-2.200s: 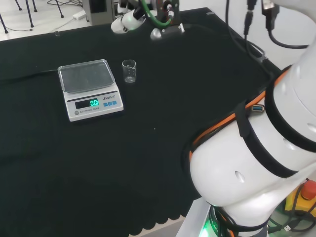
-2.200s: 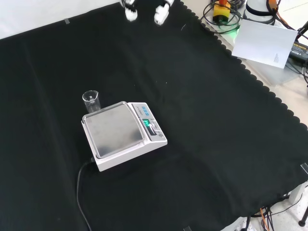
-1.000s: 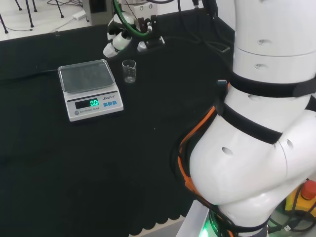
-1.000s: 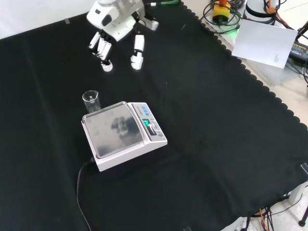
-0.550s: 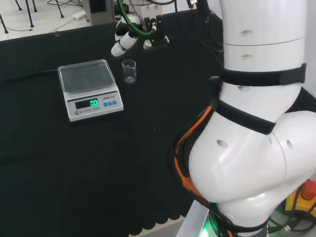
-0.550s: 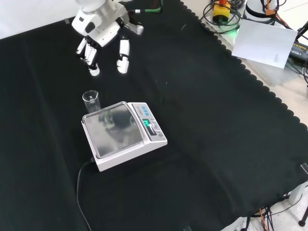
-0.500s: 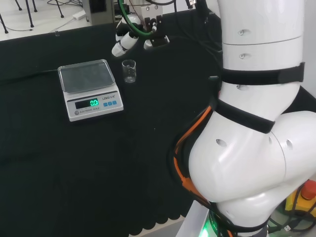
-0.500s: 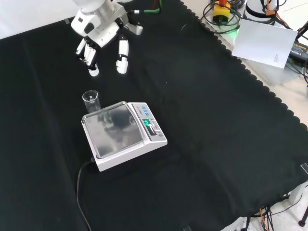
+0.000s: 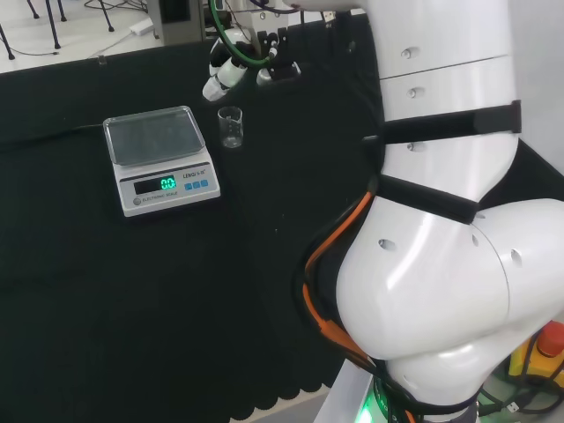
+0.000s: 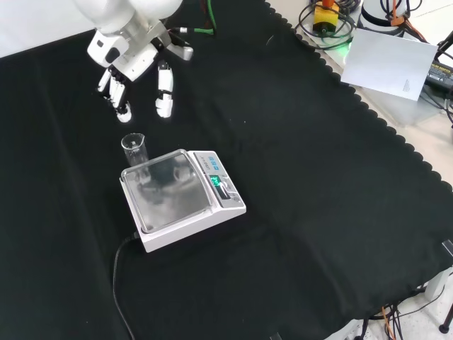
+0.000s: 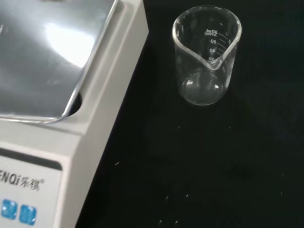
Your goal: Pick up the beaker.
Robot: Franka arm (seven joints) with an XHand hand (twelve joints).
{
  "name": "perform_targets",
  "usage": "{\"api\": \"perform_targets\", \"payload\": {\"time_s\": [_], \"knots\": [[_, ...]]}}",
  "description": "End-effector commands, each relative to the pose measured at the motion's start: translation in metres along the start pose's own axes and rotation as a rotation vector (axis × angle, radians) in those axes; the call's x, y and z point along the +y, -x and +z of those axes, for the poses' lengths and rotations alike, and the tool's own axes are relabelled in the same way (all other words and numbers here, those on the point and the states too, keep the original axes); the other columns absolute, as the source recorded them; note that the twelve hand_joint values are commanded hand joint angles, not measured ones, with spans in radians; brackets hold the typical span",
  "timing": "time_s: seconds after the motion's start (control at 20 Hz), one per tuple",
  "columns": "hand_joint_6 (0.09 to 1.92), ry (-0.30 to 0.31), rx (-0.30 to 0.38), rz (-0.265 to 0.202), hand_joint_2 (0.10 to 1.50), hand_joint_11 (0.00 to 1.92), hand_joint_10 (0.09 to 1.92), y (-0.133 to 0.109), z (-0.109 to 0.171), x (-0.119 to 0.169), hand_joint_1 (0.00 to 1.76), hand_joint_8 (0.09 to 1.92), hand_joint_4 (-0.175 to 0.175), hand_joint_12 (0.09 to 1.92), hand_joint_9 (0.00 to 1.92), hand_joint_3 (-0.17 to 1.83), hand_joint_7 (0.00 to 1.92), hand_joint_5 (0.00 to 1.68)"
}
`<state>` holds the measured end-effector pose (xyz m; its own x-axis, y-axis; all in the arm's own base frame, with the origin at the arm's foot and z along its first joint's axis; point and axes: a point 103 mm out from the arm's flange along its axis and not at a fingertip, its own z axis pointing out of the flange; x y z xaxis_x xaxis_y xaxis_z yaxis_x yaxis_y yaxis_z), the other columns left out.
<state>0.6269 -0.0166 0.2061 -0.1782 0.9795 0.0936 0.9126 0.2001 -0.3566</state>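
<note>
In the head view the arm's white links (image 9: 441,176) cover the bench's right side, and the cloth (image 9: 176,308) behind them cannot be seen. The hand (image 9: 231,72) shows there as little more than pale fingers beyond the beaker (image 9: 230,126); its palm cannot be made out. In the wrist view the scale (image 11: 57,95), just beside the beaker (image 11: 206,54), is cut off by the frame at three edges, and its pan and buttons show only in part. The clear beaker holds nothing.
</note>
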Motion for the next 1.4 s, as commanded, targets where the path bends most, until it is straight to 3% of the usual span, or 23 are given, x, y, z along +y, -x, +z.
{"api": "perform_targets", "payload": {"time_s": [0.05, 0.15, 0.25, 0.35, 0.6, 0.8, 1.0, 1.4], "knots": [[0.79, -0.071, 0.007, 0.008, 0.83, 0.33, 0.86, 0.012, 0.008, 0.019, 0.68, 0.84, -0.063, 1.41, 0.74, 0.48, 0.63, 0.53], [0.80, -0.083, 0.024, -0.037, 0.83, 0.33, 0.86, 0.014, 0.012, 0.022, 0.68, 0.84, -0.064, 1.41, 0.74, 0.48, 0.63, 0.53], [0.80, -0.141, 0.023, -0.063, 0.83, 0.32, 0.87, 0.016, 0.017, 0.025, 0.68, 0.85, -0.062, 1.42, 0.72, 0.49, 0.60, 0.50], [0.77, -0.201, 0.017, -0.063, 0.79, 0.27, 0.89, 0.019, 0.023, 0.028, 0.68, 0.86, -0.055, 1.44, 0.60, 0.49, 0.48, 0.38], [0.66, -0.248, 0.005, -0.028, 0.72, 0.15, 0.92, 0.020, 0.031, 0.034, 0.66, 0.86, -0.040, 1.46, 0.39, 0.47, 0.29, 0.24], [0.64, -0.272, -0.004, 0.005, 0.72, 0.13, 0.92, 0.020, 0.040, 0.036, 0.65, 0.85, -0.037, 1.47, 0.37, 0.46, 0.27, 0.24], [0.64, -0.277, 0.009, 0.000, 0.72, 0.14, 0.92, 0.019, 0.042, 0.037, 0.66, 0.86, -0.042, 1.47, 0.39, 0.46, 0.29, 0.27], [0.60, -0.322, -0.011, -0.006, 0.67, 0.19, 0.91, 0.019, 0.075, 0.047, 0.74, 0.85, -0.032, 1.46, 0.37, 0.44, 0.28, 0.24]]}}
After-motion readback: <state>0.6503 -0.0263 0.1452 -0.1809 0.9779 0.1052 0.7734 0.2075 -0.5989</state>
